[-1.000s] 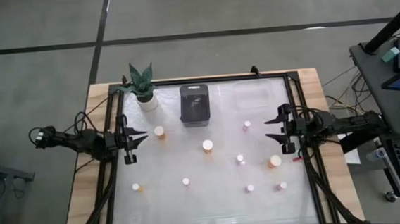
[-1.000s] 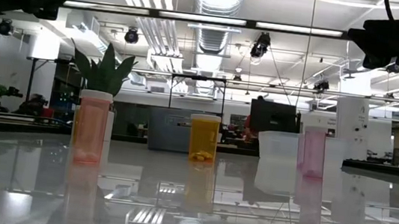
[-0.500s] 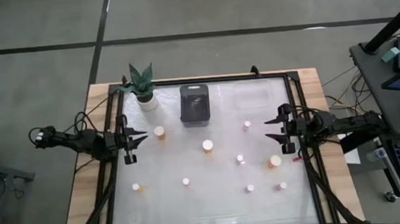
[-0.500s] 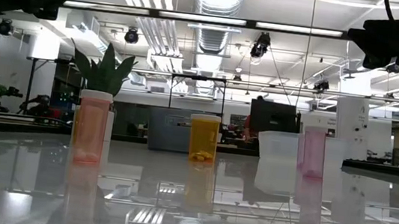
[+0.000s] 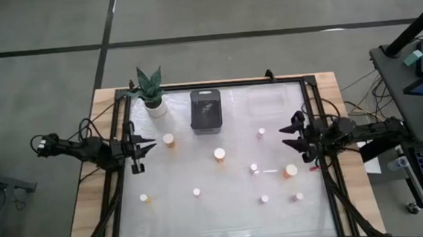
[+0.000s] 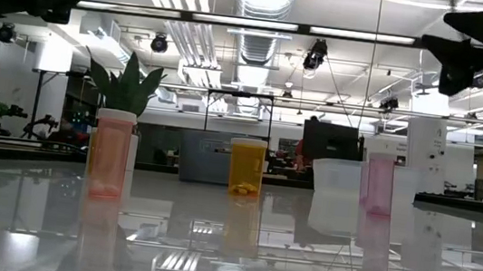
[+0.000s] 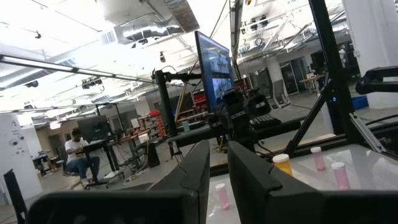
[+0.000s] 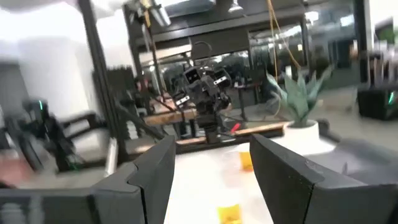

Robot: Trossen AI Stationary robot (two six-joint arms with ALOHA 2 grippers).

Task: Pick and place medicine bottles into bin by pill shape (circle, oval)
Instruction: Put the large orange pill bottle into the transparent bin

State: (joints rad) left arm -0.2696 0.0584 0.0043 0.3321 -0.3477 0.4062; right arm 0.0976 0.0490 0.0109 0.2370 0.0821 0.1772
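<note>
Several medicine bottles stand upright on their bases on the glossy white table: orange ones [image 5: 168, 139], [image 5: 219, 154], [image 5: 290, 170], and small pinkish or white ones [image 5: 261, 132], [image 5: 254, 168], [image 5: 196, 192]. In the low view they show as an orange-pink bottle [image 6: 113, 153], a yellow-orange bottle [image 6: 246, 166] and a pink bottle [image 6: 378, 183]. My left gripper [image 5: 152, 144] hovers at the table's left edge, its fingers [image 7: 199, 168] close together, empty. My right gripper [image 5: 284, 137] hovers at the right edge, open and empty, its fingers [image 8: 155, 168] wide apart.
A dark bin [image 5: 206, 110] and a clear bin [image 5: 266, 101] stand at the far edge, and a potted plant [image 5: 153, 100] at the far left corner. More small bottles [image 5: 144, 199], [image 5: 264, 199], [image 5: 298, 197] stand near the front. A black frame [image 5: 321, 170] borders the table.
My right gripper has turned a little about its wrist and shifted slightly at the table's right edge, still open. The bottles have stayed where they were.
</note>
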